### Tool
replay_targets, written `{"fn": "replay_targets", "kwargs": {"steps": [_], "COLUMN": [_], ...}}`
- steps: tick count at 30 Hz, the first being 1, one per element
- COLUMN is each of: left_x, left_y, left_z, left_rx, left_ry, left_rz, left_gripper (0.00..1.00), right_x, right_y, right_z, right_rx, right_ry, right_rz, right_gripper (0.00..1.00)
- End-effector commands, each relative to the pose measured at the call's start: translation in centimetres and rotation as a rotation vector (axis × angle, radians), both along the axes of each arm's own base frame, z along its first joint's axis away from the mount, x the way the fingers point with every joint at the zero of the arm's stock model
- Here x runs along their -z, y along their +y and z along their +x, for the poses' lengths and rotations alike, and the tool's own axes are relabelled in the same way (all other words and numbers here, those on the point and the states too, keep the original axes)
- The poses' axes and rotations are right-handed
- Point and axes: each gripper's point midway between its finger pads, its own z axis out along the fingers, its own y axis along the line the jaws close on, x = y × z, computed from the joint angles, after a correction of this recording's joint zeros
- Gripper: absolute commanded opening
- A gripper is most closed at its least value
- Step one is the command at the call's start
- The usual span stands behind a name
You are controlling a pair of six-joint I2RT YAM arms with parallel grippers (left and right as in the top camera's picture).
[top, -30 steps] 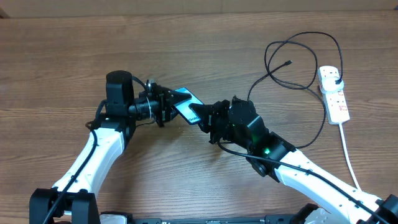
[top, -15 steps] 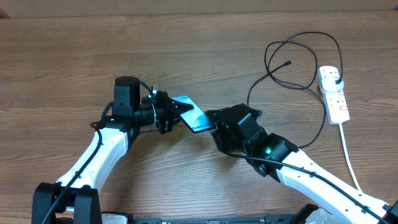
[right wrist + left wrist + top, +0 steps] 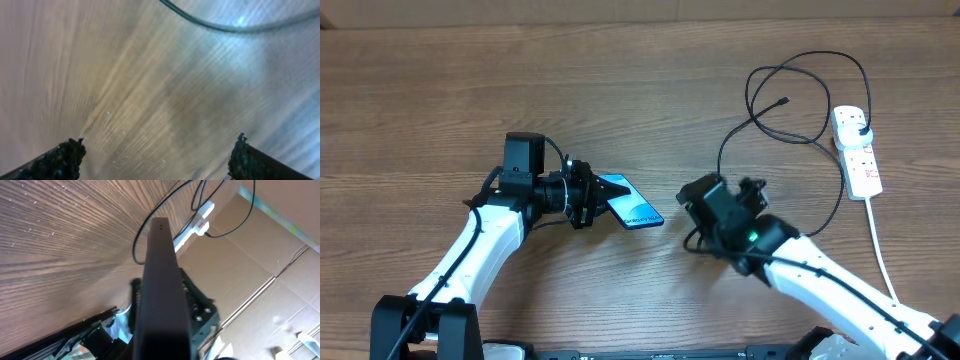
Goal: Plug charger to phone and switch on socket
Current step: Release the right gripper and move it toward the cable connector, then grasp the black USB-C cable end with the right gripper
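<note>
The left fingers [image 3: 585, 208] are clamped on the left end of the phone [image 3: 634, 206]. The phone juts out to their right with its teal screen turned up toward the overhead camera. Whether its free end touches the surface [image 3: 450, 80] cannot be told. In the left wrist view the phone [image 3: 161, 290] shows edge-on, a dark bar up the middle with wood grain behind it.

The right fingers [image 3: 56, 161] stand wide apart with nothing between them. Under them is bare wood, and a black cable crosses the top of that view. From above, these fingers sit to the right of the phone, clear of it, and just beside the nearest run of the charger [image 3: 721, 158].

The charger lies in loose loops across the right part of the surface. Its small connector tip [image 3: 785, 101] rests on the wood within the loops, well apart from the phone and from both sets of fingers. Its white plug [image 3: 861, 125] sits in the far outlet of the socket [image 3: 860, 160], a white strip with red marks lying near the right edge. The switches are too small to read. A thick white cord [image 3: 882, 250] runs from the socket's near end toward the robot.

The left arm [image 3: 470, 250] and right arm [image 3: 840, 295], both white, reach in from the near edge.
</note>
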Motion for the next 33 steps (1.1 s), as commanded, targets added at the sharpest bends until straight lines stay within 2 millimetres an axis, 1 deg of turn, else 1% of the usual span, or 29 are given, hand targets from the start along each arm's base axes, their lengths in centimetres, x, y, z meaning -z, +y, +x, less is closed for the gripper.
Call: {"fn": "replay_targets", "kwargs": {"steps": [1, 3, 5, 7, 8, 10, 12, 14, 15, 16, 18, 19, 21, 22, 25, 28, 30, 33], "left_x": [-1.4, -1.4, -1.1, -0.9, -0.9, -0.8, -0.8, -0.9, -0.9, -0.9, -0.9, -0.9, -0.9, -0.9, -0.9, -0.8, -0.7, -0.6], "left_y": [-0.1, -0.1, 0.1, 0.2, 0.3, 0.3, 0.3, 0.3, 0.3, 0.2, 0.2, 0.2, 0.2, 0.2, 0.2, 0.3, 0.4, 0.5], "left_z": [0.4, 0.4, 0.7, 0.8, 0.9, 0.9, 0.9, 0.9, 0.9, 0.8, 0.8, 0.8, 0.8, 0.8, 0.8, 0.9, 0.9, 1.0], "left_rx": [0.021, 0.021, 0.006, -0.004, -0.008, -0.008, -0.008, -0.006, -0.006, -0.004, -0.003, -0.003, -0.004, -0.004, -0.004, -0.009, -0.025, -0.036], "left_ry": [-0.070, -0.070, -0.073, -0.073, -0.075, -0.074, -0.075, -0.074, -0.074, -0.073, -0.073, -0.073, -0.073, -0.073, -0.072, -0.069, -0.050, -0.039], "left_rz": [-0.014, -0.014, 0.007, 0.021, 0.026, 0.027, 0.027, 0.025, 0.025, 0.021, 0.021, 0.021, 0.021, 0.021, 0.021, 0.028, 0.031, 0.036], "left_gripper": [0.04, 0.04, 0.04, 0.04, 0.04, 0.04, 0.04, 0.05, 0.05, 0.05, 0.05, 0.05, 0.05, 0.05, 0.06, 0.06, 0.06, 0.04], "right_x": [-5.1, -7.2, -8.5, -9.1, -9.3, -8.9, -8.0, -6.4, -5.9, -4.5, -2.8, -1.5, 0.1, 1.3, 2.9, 3.7, 4.3, 5.6], "right_y": [-1.5, -4.5, -6.6, -8.1, -9.3, -11.1, -12.2, -13.2, -13.6, -14.4, -15.1, -15.6, -15.9, -16.4, -17.2, -17.5, -17.7, -18.0], "right_z": [3.6, 5.5, 7.2, 8.4, 9.5, 11.6, 13.6, 15.7, 16.4, 17.9, 19.4, 20.4, 21.5, 22.3, 23.6, 25.3, 25.6, 25.4], "right_rx": [-0.135, -0.109, -0.109, -0.104, -0.100, -0.109, -0.116, -0.099, -0.089, -0.067, -0.048, -0.037, -0.027, -0.015, 0.015, 0.031, 0.039, 0.052], "right_ry": [-0.074, -0.075, -0.077, -0.063, -0.041, 0.006, 0.043, 0.079, 0.084, 0.093, 0.090, 0.088, 0.082, 0.076, 0.058, 0.006, 0.004, 0.029], "right_rz": [-0.046, -0.091, -0.133, -0.164, -0.190, -0.235, -0.261, -0.272, -0.272, -0.278, -0.275, -0.275, -0.275, -0.290, -0.337, -0.354, -0.364, -0.376], "right_gripper": [0.90, 0.86, 0.82, 0.79, 0.76, 0.74, 0.70, 0.66, 0.64, 0.62, 0.61, 0.60, 0.59, 0.57, 0.57, 0.57, 0.54, 0.51]}}
